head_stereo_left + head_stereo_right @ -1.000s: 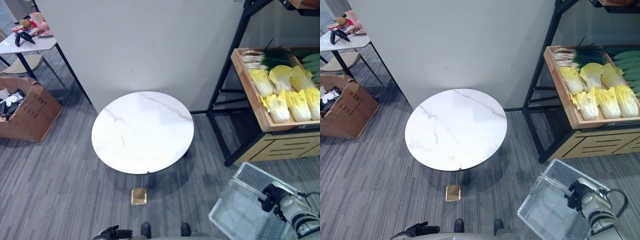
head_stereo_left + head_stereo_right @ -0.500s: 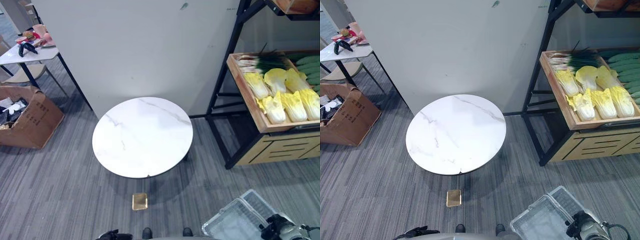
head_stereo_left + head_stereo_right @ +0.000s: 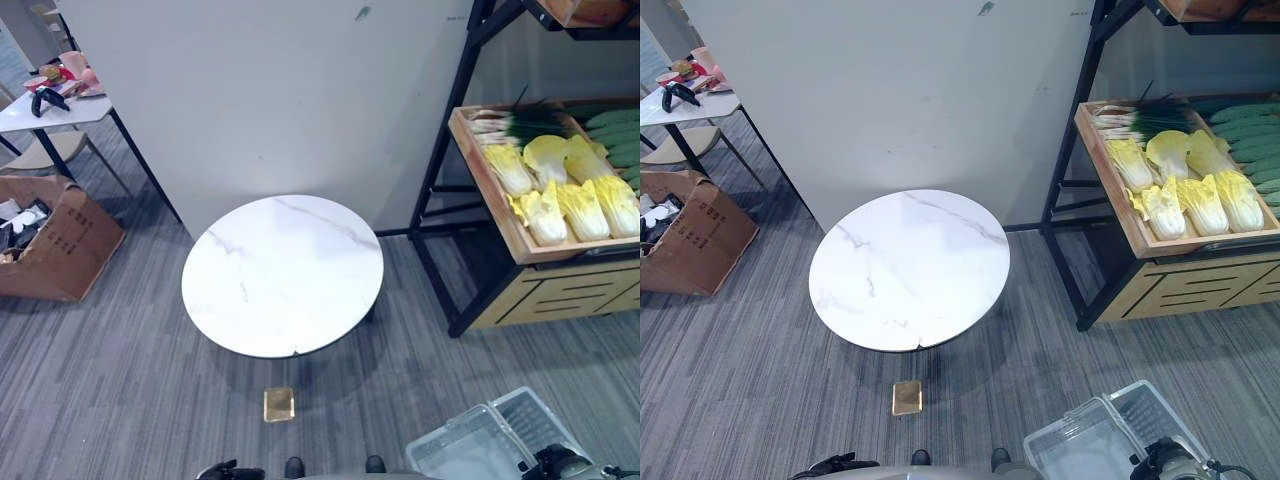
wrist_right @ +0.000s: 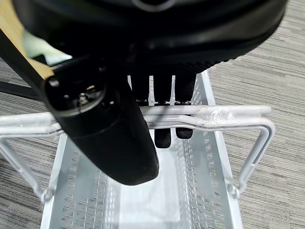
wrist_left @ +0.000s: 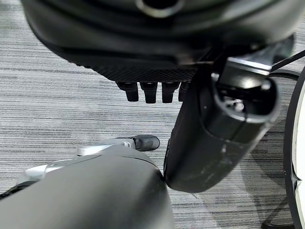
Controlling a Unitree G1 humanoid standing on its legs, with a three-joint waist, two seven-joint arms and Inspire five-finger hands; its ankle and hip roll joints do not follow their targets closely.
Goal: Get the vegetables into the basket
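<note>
**Right wrist view: hand hooked on the basket handles**

Right wrist view has the right hand [image 4: 143, 95] with its fingers [image 4: 164, 136] curled round the two white wire handles [image 4: 209, 117] of the basket [image 4: 200, 191], the thumb lying across the front of them; the basket hangs below the hand, a white perforated plastic one with nothing in it; in the right eye view the same basket [image 3: 1090, 440] sits low at the robot's right, over the grey striped carpet [image 3: 740, 380].

The vegetables are well apart from it, up on the wooden tray [image 3: 500, 205] of the black shelf rack [image 3: 455, 150] at the far right; yellow-green cabbages [image 3: 565, 195] lie in a row in the tray, with spring onions [image 3: 515, 122] behind them and green cucumbers [image 3: 620, 125] at the far edge.

A round white marble table [image 3: 283, 274] stands in the middle of the floor, bare on top; a small gold square [image 3: 279, 404] lies on the carpet just before it; a cardboard box [image 3: 55, 240] sits at the far left, below a white side table [image 3: 55, 105] with small items on it.

The left hand [image 5: 152, 71] hangs over the carpet, its fingers [image 5: 147, 90] straight and relaxed, holding nothing.
</note>
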